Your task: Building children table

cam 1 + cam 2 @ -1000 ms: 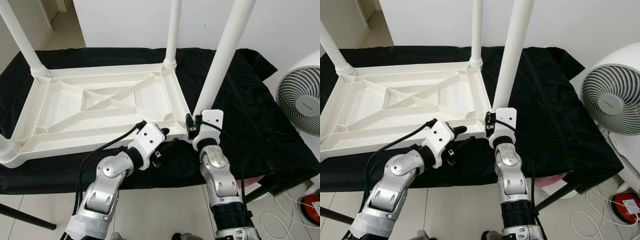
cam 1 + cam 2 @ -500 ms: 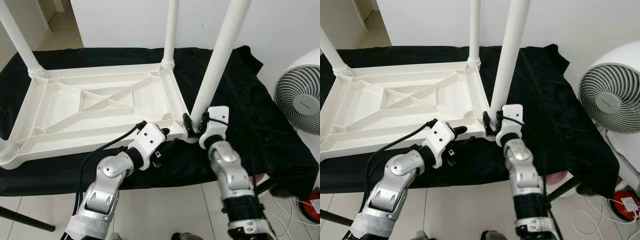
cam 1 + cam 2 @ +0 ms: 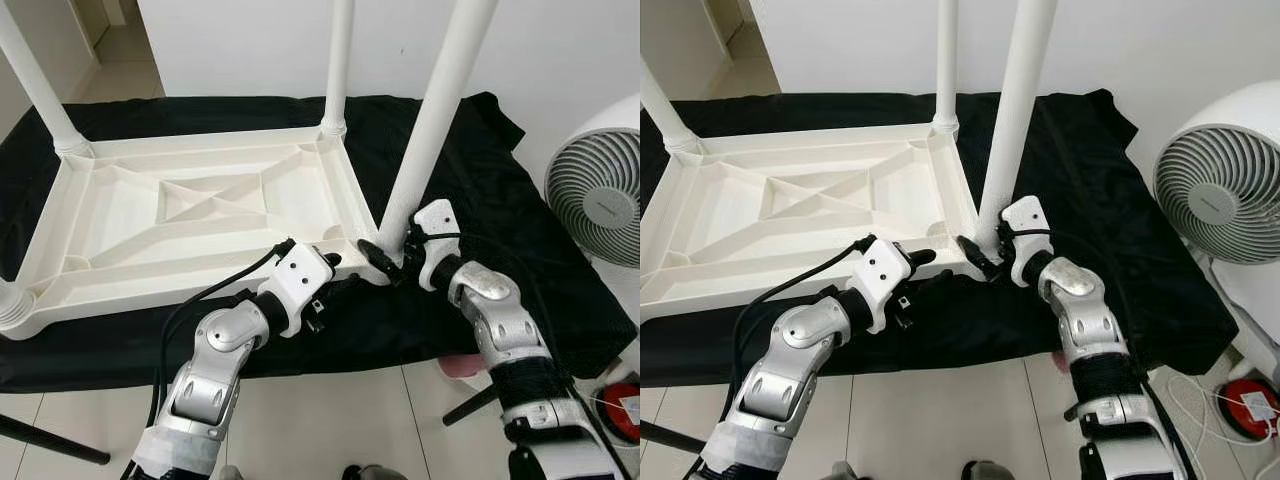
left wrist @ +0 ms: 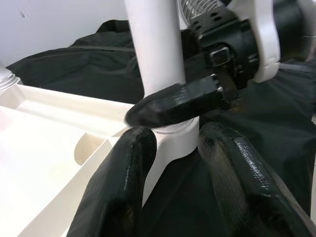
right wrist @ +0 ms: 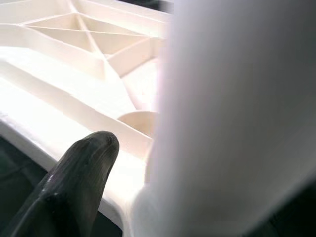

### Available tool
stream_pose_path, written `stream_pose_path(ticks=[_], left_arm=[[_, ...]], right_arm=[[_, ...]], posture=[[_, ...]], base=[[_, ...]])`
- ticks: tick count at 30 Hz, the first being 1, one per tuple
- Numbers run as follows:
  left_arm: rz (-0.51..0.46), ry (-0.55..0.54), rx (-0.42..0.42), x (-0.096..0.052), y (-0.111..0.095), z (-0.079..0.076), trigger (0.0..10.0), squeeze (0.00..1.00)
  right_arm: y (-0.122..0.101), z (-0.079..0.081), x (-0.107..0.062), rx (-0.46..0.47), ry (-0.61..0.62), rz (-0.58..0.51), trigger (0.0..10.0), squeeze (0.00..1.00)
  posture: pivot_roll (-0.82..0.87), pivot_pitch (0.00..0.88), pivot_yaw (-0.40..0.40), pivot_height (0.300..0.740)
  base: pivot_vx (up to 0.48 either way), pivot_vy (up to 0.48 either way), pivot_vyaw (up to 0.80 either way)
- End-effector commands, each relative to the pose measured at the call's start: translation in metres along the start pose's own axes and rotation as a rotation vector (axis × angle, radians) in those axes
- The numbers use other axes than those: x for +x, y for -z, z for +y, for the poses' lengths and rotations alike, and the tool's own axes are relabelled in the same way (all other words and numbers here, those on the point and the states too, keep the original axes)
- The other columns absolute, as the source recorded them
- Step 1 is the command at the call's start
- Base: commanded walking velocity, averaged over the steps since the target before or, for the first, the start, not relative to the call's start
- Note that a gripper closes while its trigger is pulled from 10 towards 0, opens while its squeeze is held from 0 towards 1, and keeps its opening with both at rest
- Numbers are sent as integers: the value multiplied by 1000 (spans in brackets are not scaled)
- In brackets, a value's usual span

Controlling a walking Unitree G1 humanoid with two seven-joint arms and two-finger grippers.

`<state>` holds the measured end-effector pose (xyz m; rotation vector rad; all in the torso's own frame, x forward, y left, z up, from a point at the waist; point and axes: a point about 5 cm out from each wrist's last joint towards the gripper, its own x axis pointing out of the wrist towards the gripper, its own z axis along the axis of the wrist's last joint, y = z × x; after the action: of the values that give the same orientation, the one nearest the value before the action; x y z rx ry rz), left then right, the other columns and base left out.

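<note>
The white plastic tabletop (image 3: 190, 215) lay upside down on a black cloth (image 3: 500, 230), ribbed underside facing up. Legs stood upright in its corner sockets: the near right leg (image 3: 430, 110) at about 3 o'clock of the panel, the far right leg (image 3: 338, 60) at about 1 o'clock, and the far left leg (image 3: 35, 85) at about 11 o'clock. The base of a fourth leg (image 3: 8, 300) showed at the near left corner.

The right gripper (image 3: 385, 258) was at the foot of the near right leg. One black finger (image 4: 173, 103) lay across the front of the leg just above its socket; the leg stood between the fingers, but whether they were clenched on it could not be told.

The left gripper (image 3: 335, 265) was at the near edge of the tabletop, at about 9 o'clock of the same corner. In its wrist view the two fingers (image 4: 123, 182) stood released and apart, one to either side of the corner socket, gripping nothing.

A white fan (image 3: 598, 195) stood on the floor at 3 o'clock of the cloth.
</note>
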<state>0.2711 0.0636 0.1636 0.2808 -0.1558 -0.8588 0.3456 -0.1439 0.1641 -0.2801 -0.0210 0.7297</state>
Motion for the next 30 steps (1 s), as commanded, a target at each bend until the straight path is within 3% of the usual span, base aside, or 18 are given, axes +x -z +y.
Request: stream_pose_path(ticks=[1, 3, 4, 5, 6, 22, 23, 28, 29, 30], left_arm=[[17, -111, -5, 1, 4, 5, 10000, 0], [18, -116, -4, 0, 4, 5, 10000, 0], [19, -123, -3, 0, 4, 6, 10000, 0], [19, -128, -2, -1, 4, 7, 10000, 0], [20, -132, -2, -1, 4, 7, 10000, 0], [19, -143, -5, -2, 4, 8, 10000, 0], [20, -141, -5, -2, 4, 8, 10000, 0], [20, -138, -4, -2, 4, 8, 10000, 0], [21, -138, -6, -2, 4, 7, 10000, 0], [23, -136, -9, -3, 5, 5, 10000, 0]], right_arm=[[1, 2, 3, -18, -49, 13, 10000, 0], [1, 3, 6, -24, -71, 16, 10000, 0], [2, 4, 8, -20, -88, 20, 6078, 0], [2, 4, 9, -17, -101, 22, 6078, 0], [3, 4, 11, -13, -114, 26, 0, 0], [18, 3, 8, 35, -147, 45, 0, 0], [17, 2, 8, 45, -116, 30, 10000, 0], [16, 2, 8, 61, -76, 7, 10000, 0], [15, 2, 8, 75, -7, -7, 10000, 0], [13, 2, 8, 110, 151, -33, 10000, 0]], posture=[[-107, 51, -8, 740], [-107, 51, -8, 740], [-97, 53, -14, 740], [-97, 53, -14, 740], [-93, 53, -17, 740], [-85, 51, -23, 740], [-95, 56, -19, 740], [-98, 60, -18, 740], [-99, 62, -20, 740], [-100, 66, -23, 740]], base=[[0, 0, 0], [0, 0, 0], [0, 0, 0], [0, 0, 0], [0, 0, 0], [0, 0, 0], [0, 0, 0], [0, 0, 0], [0, 0, 0], [0, 0, 0]])
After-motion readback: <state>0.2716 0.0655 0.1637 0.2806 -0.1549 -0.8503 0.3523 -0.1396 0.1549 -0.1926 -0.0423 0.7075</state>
